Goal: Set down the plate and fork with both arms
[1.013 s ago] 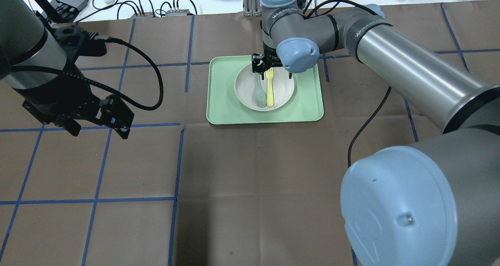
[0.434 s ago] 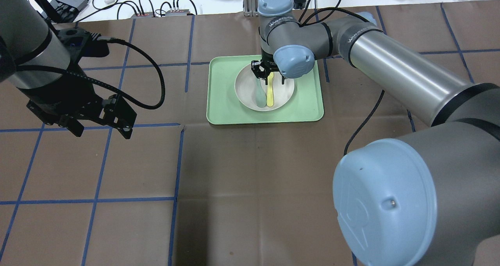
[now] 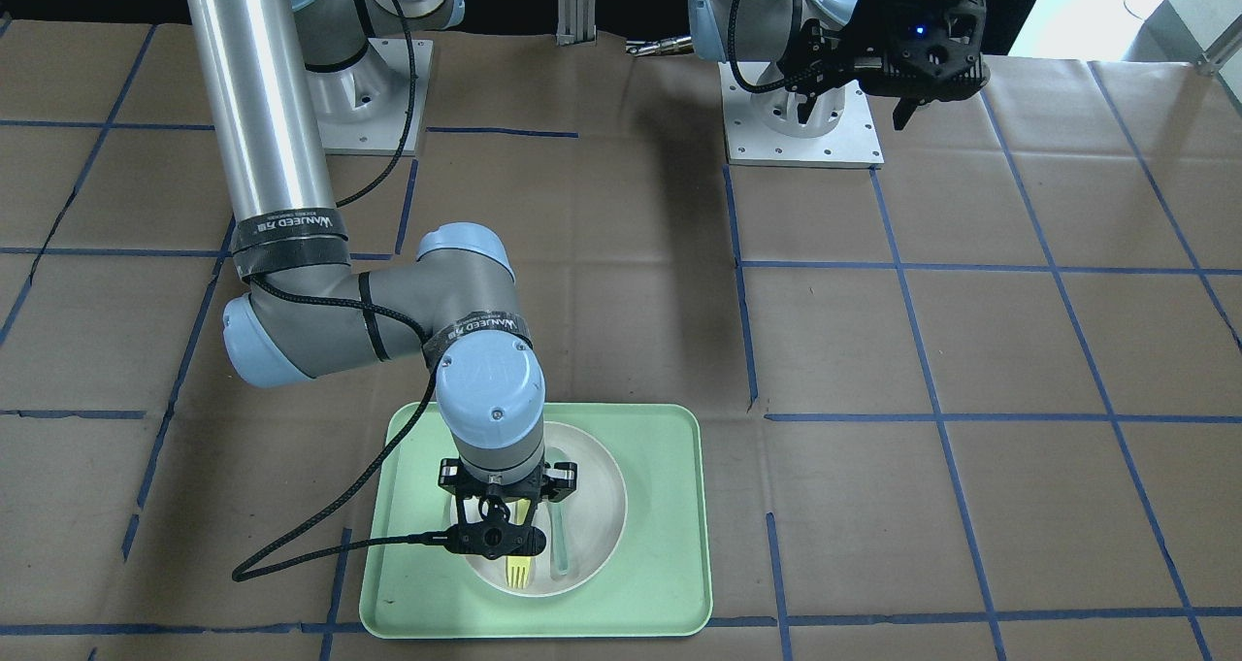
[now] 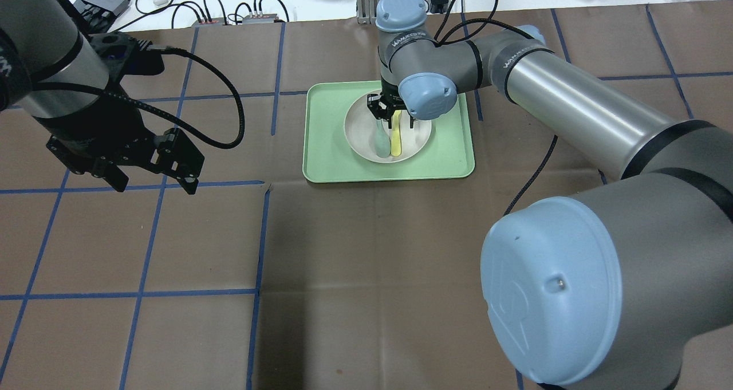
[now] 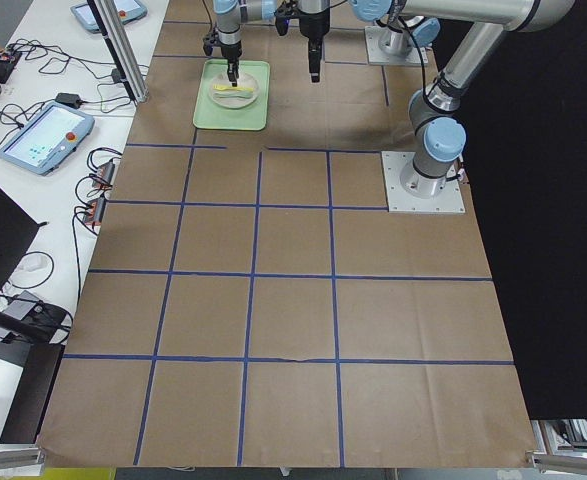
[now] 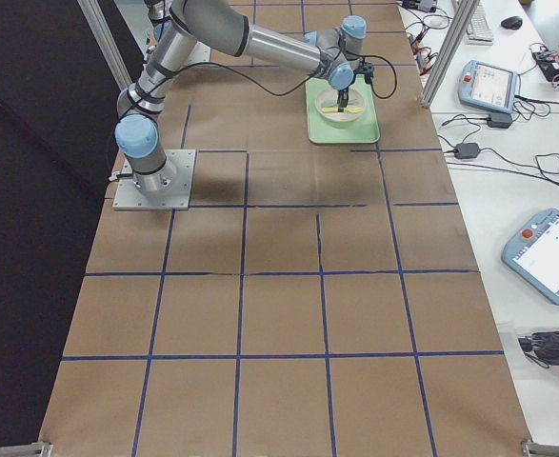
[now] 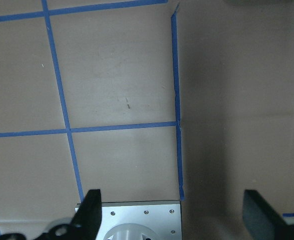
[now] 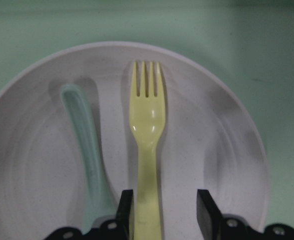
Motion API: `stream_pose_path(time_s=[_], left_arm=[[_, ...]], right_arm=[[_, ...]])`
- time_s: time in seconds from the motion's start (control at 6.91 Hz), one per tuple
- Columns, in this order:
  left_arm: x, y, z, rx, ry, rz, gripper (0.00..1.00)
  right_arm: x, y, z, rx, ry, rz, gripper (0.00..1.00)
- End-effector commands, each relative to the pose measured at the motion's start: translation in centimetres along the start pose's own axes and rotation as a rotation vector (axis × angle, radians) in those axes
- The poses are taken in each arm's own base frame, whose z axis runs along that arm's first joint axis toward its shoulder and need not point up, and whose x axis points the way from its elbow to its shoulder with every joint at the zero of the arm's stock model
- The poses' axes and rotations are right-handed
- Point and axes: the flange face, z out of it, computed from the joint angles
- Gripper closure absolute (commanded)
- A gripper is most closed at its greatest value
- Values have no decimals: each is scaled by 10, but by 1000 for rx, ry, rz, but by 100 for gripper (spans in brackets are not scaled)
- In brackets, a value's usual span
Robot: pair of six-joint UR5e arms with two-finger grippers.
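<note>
Sitting on the desk (image 4: 366,275), the green tray (image 4: 326,149) carries the plate (image 4: 421,135), with fork (image 8: 147,120) and spoon (image 8: 84,135) side by side in it, close but apart. Right arm (image 4: 572,98) jaws are apart, straddling the fork handle off-centre, nothing clamped; left arm (image 4: 51,75) jaws are wide apart, empty, well away from the tray. Risk: closing off-centre likely shoves the handle away from the spoon, the thin flat fork slips out, or the tips drag the plate.
</note>
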Motion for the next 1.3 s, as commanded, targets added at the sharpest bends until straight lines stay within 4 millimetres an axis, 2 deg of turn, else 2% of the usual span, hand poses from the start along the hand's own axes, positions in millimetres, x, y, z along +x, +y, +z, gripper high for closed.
stream_pose_path(time_s=[0.0, 0.14, 0.29, 0.43, 0.58, 0.87, 1.01, 1.16], left_arm=[[3, -19, -2, 2, 25, -43, 0], [5, -27, -7, 7, 24, -39, 0], [17, -27, -7, 8, 17, -13, 0], [23, -26, -8, 9, 7, 1, 0], [23, -26, -8, 9, 7, 1, 0], [24, -24, -8, 8, 13, 1, 0], [24, -25, -7, 7, 13, 1, 0], [24, -25, -7, 6, 13, 1, 0]], right_arm=[[-4, 0, 8, 2, 0, -3, 47], [-4, 0, 16, -7, 5, -4, 48], [-4, 0, 14, 0, 4, -5, 49], [-3, -1, 13, 2, 4, -3, 54], [-3, -1, 13, 2, 4, -3, 61], [-4, 0, 15, -1, 5, -5, 62], [-3, -1, 13, 2, 5, -3, 67], [-3, -1, 13, 2, 5, -3, 78]])
